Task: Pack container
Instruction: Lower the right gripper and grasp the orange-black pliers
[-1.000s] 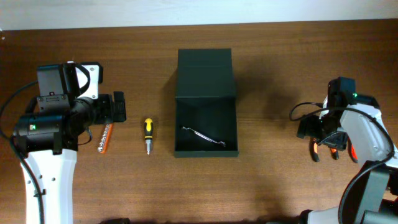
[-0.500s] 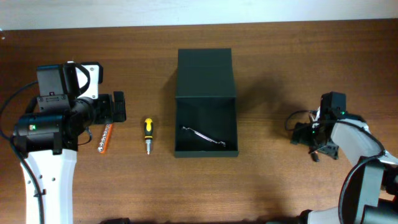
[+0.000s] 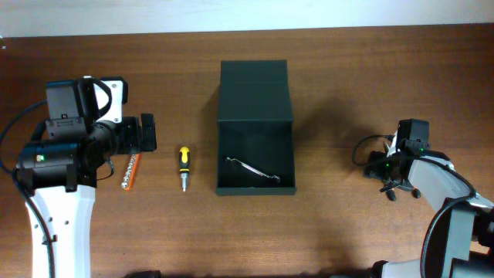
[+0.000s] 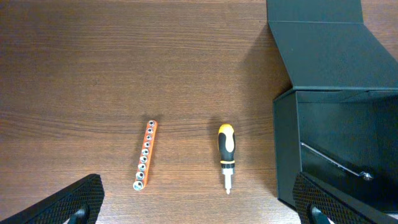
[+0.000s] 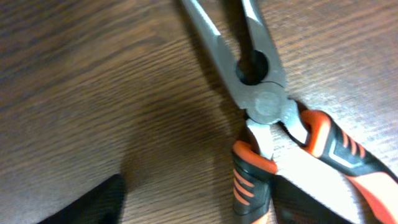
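Observation:
The container [image 3: 255, 99], a dark green-black box, stands open at the table's middle with its flap lid folded back; its near wall shows in the left wrist view [image 4: 284, 149]. A thin metal tool [image 3: 253, 170] lies inside it. Orange-and-black pliers [image 5: 267, 112] lie on the wood at the far right. My right gripper [image 5: 199, 208] is open and low over their handles, with one handle between the fingers. In the overhead view the right gripper [image 3: 392, 182] hides the pliers. My left gripper [image 3: 147, 133] is open and empty, left of the container.
A yellow-and-black screwdriver [image 3: 184, 166] and an orange socket rail [image 3: 130, 171] lie left of the container, both also in the left wrist view, the screwdriver [image 4: 226, 152] right of the rail [image 4: 145, 154]. Bare wood lies between the container and the right arm.
My right arm has swung its wrist down onto the pliers, which showed orange beside it a second ago and are now covered. The left arm has not moved.

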Tool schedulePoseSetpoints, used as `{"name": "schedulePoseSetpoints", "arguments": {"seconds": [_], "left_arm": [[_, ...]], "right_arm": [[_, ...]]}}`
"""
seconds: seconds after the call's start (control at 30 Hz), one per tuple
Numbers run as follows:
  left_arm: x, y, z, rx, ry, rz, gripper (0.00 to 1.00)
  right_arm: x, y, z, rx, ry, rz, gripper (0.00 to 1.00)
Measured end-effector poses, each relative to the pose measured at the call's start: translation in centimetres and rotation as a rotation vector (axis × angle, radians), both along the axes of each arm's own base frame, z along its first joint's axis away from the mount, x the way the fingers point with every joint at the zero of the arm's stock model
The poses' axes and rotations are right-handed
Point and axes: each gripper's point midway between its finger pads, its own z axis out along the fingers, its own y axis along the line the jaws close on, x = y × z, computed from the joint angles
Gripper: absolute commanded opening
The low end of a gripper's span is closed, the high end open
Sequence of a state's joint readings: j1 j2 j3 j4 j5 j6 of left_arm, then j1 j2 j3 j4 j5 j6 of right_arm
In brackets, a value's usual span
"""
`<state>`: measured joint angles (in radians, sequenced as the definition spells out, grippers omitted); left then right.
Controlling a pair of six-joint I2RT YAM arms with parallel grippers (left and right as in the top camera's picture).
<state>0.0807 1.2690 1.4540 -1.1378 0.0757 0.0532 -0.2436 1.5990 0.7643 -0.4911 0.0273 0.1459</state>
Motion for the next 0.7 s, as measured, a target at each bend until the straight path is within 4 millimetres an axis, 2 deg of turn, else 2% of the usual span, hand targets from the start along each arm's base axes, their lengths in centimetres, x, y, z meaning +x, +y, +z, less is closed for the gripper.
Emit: {"name": "schedulePoseSetpoints", "arguments": {"seconds": [0.07,0.1,0.17,0.37,0.5,0.7], "left_arm": [[0.0,-0.01,0.0,0.0,0.0,-0.001,0.99],[-0.01,0.0,0.01,0.0,0.0,0.0,0.99],[0.0,0.0,0.0,0.0,0.0,0.0,0.99],[0.01,0.01,0.01,0.001,0.0,0.0,0.99],[0.0,0.0,0.0,0.0,0.0,0.0,0.99],[0.0,0.01,0.0,0.0,0.0,0.0,0.99]], "right_arm": [[0.0,-0.01,-0.02,0.0,-0.001,-0.003,0.38],[0.0,0.0,-0.02,0.0,-0.002,-0.001,0.34],[-0.01,0.01,-0.02,0.002,-0.002,-0.005,0.33],[-0.01,0.04,-0.01,0.002,-0.002,-0.002,0.19],[-0.05,0.07,-0.03,0.003,0.0,0.001,0.04],[-0.05,0.06,0.04,0.003,-0.002,-0.003,0.04]]}}
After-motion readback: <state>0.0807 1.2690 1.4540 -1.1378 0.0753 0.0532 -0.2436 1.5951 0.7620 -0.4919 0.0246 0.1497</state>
